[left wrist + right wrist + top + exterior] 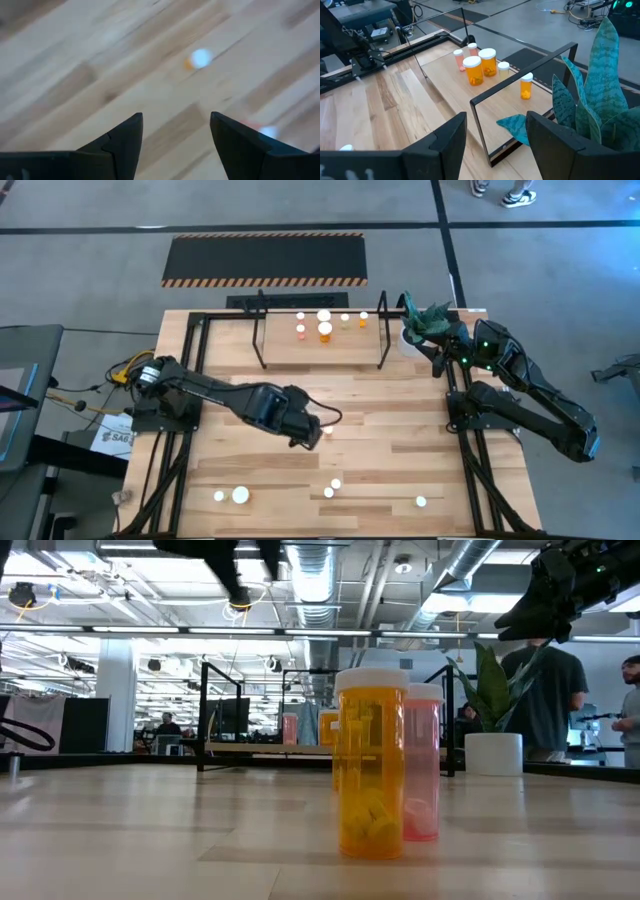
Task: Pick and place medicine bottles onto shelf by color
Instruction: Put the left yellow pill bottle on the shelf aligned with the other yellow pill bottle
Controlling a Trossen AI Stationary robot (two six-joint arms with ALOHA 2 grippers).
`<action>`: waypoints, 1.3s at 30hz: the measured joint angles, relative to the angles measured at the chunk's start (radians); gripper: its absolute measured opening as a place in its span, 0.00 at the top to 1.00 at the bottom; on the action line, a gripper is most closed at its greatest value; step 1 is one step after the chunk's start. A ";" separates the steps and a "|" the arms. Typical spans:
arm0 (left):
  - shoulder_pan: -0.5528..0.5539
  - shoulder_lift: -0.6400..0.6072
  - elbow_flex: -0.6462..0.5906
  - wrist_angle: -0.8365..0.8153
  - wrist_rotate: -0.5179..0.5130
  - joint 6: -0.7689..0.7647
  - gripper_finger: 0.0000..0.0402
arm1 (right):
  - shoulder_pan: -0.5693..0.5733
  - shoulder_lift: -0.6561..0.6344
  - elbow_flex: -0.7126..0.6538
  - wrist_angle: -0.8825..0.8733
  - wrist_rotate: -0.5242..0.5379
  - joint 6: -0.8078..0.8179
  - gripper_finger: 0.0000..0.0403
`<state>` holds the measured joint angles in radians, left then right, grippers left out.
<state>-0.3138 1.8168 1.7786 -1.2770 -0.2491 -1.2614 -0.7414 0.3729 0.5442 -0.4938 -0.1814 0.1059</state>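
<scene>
Fingers of my left gripper stand apart and empty over mid-table, readying for loose medicine bottles near the front edge; six already sit on the shelf. Right gripper waits open beside it.

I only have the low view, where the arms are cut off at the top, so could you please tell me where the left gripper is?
Observer: The left gripper hangs over the middle of the table, open and empty.
Operator: Thank you. And the right one?
Observer: The right gripper is open and empty beside the plant, at the right end of the shelf.
Operator: How many are shelved?
Observer: Six medicine bottles stand on it.
</scene>
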 joint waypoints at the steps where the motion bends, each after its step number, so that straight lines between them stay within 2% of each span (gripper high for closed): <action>1: -0.013 0.000 0.000 0.030 -0.020 -0.010 0.46 | 0.000 0.000 0.000 0.000 0.000 0.000 0.44; 8: -0.081 0.014 0.002 0.224 -0.098 -0.047 0.46 | 0.000 0.000 0.000 0.000 0.000 0.000 0.44; 13: -0.121 0.042 0.000 0.362 -0.031 -0.015 0.46 | 0.000 0.000 0.000 0.000 0.000 0.000 0.44; 24: -0.171 0.052 0.000 0.359 0.001 -0.134 0.46 | 0.000 0.000 0.000 -0.002 0.000 0.000 0.44; 30: -0.227 0.052 0.000 0.260 0.002 -0.328 0.46 | 0.000 0.000 0.000 0.000 0.000 0.000 0.44; 39: -0.349 0.051 0.000 0.042 0.009 -0.748 0.41 | 0.000 0.000 0.000 0.000 0.000 0.000 0.44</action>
<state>-0.6631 1.8683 1.7790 -1.2351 -0.2398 -2.0096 -0.7414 0.3729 0.5446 -0.4938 -0.1814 0.1059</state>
